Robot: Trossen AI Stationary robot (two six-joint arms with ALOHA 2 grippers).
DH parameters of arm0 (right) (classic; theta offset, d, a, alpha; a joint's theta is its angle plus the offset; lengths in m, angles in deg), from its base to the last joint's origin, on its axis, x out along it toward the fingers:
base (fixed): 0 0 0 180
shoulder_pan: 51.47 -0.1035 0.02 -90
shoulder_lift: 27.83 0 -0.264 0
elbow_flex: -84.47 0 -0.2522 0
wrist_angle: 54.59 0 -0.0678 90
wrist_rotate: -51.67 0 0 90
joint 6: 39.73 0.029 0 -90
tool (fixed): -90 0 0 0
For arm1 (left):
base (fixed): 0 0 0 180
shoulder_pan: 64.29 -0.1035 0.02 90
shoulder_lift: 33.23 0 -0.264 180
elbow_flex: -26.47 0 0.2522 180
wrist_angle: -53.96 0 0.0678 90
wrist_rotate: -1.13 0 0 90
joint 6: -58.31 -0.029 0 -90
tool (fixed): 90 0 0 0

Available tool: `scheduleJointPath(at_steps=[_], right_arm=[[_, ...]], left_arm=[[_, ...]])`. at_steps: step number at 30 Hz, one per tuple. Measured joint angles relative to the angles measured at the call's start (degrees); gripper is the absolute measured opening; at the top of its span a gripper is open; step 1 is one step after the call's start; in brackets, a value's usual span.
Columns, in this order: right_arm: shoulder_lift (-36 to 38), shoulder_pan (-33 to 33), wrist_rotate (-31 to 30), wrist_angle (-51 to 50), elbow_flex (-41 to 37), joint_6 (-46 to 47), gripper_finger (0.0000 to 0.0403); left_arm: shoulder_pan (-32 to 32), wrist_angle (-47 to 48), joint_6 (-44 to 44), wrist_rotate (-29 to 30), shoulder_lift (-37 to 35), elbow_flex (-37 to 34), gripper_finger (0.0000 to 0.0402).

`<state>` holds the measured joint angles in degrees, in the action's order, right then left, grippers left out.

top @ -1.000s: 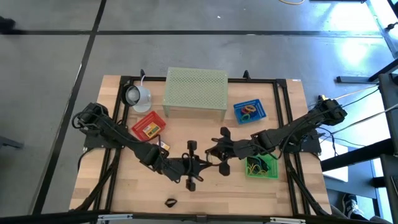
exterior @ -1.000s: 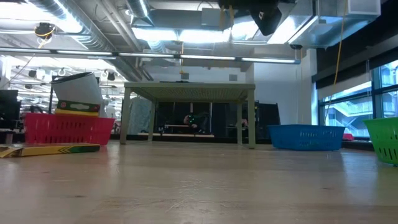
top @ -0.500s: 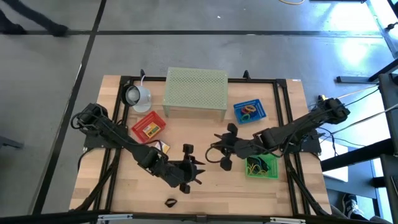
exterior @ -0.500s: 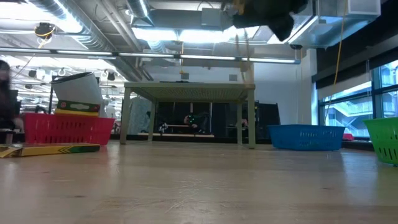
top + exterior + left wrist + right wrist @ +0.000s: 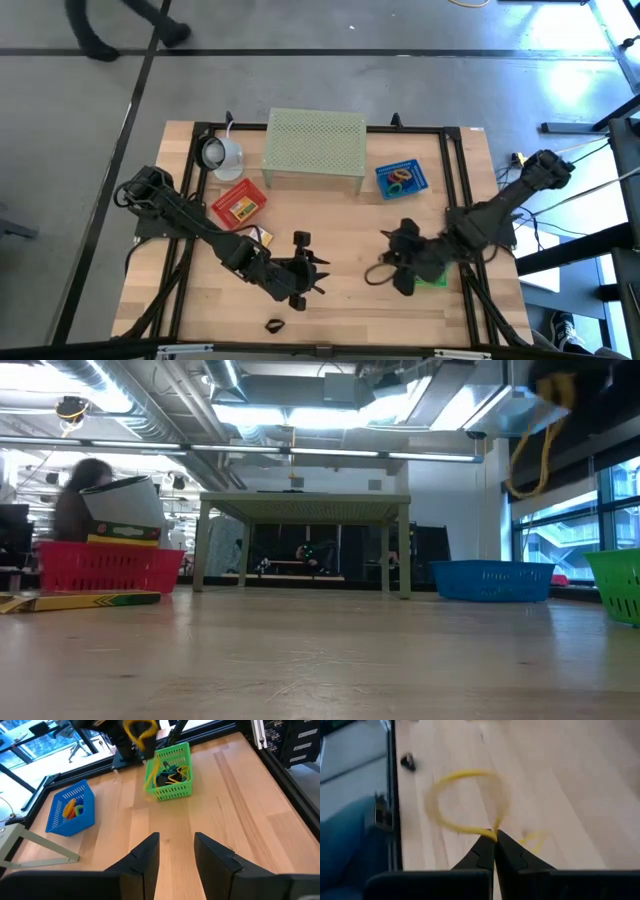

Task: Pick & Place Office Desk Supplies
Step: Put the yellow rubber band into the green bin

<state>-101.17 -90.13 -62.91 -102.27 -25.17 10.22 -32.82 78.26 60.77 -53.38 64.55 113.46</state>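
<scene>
Your right gripper [image 5: 494, 836] pinches a yellow loop [image 5: 462, 800] just beside the green basket [image 5: 173, 769], while your left gripper [image 5: 176, 851], fingers spread and empty, waits well apart from that basket.

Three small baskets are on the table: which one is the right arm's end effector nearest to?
The green basket, at the table's right side. The right end effector, pinching a yellow loop, hangs beside it; the blue basket and red basket sit farther off.
</scene>
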Motion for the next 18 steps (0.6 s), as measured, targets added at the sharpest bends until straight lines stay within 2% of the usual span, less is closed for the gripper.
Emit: scheduleJointPath(at_steps=[5,11,15,18], right_arm=[[0.8,-5.5,0.5,-8.9,0.0,9.3,0.0],[0.2,-10.2,3.9,-22.8,0.0,24.4,0.0004],[-1.1,-11.5,3.2,-29.4,0.0,32.9,0.0006],[-2.6,-11.7,4.4,-30.6,0.0,35.4,0.0006]], left_arm=[[-0.1,0.0,0.0,0.0,0.0,0.0,0.0112],[-0.1,0.0,-0.1,0.1,0.0,0.0,0.0115],[-0.1,0.0,-0.1,0.1,0.0,0.0,0.0115],[-0.1,0.0,-0.2,0.1,0.0,0.0,0.0115]])
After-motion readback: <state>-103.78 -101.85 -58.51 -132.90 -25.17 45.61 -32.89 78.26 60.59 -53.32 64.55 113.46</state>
